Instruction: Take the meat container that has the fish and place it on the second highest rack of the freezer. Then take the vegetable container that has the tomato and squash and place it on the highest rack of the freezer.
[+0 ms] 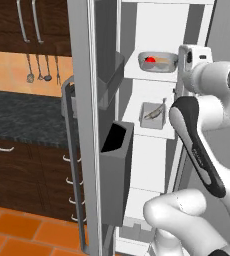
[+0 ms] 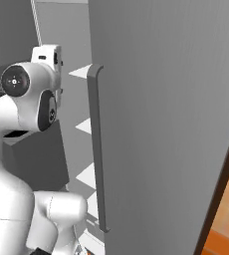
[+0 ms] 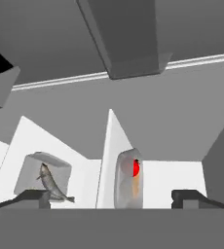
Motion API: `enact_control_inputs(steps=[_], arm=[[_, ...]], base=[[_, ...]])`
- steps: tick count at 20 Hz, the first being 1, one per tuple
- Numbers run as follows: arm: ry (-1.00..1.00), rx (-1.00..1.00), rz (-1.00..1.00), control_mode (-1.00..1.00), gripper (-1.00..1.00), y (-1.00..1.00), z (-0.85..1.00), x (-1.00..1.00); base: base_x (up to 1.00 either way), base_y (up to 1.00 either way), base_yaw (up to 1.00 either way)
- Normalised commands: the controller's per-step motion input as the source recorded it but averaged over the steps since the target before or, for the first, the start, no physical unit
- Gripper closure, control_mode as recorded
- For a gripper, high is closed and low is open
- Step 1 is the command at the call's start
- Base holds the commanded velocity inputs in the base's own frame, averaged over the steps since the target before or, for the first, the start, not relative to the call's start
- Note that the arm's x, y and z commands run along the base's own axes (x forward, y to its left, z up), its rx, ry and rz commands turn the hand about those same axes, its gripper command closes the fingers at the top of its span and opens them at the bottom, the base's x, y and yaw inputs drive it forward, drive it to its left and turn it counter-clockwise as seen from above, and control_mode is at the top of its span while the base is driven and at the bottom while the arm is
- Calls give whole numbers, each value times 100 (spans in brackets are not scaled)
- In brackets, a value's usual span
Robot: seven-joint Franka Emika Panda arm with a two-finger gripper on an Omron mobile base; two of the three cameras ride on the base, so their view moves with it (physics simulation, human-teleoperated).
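Inside the open freezer (image 1: 157, 30), the vegetable container (image 1: 157, 61) with the red tomato (image 1: 150, 59) and the tan squash (image 1: 163, 61) rests on the highest rack (image 1: 137, 75). One shelf below, on the second highest rack (image 1: 148, 133), sits the meat container (image 1: 152, 115) with the silvery fish (image 1: 155, 113). My white hand (image 1: 189, 59) hangs just right of the vegetable container. In the rolled hand view my gripper (image 3: 111, 199) stands open and holds nothing, short of the vegetable container (image 3: 128, 180) and the fish (image 3: 50, 184).
The freezer's left door (image 1: 82, 125) stands open, carrying dark-grey bins (image 1: 116, 167) and a long handle (image 1: 69, 150). A tall grey door (image 2: 161, 124) with a handle (image 2: 96, 149) stands at the right. Dark wooden cabinets (image 1: 27, 170) and a black counter (image 1: 22, 115) lie beyond the open door.
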Motion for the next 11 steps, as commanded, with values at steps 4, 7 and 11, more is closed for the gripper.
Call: enact_control_inputs(steps=[4, 7, 11], arm=[[32, -22, 1, -100, -100, 17, 0, -99], [30, -1, 0, -100, -100, 0, 0, -97], [27, 0, -7, -100, -100, -1, -30, -99]], base=[[0, 0, 0], [0, 0, 0], [0, 0, 0]])
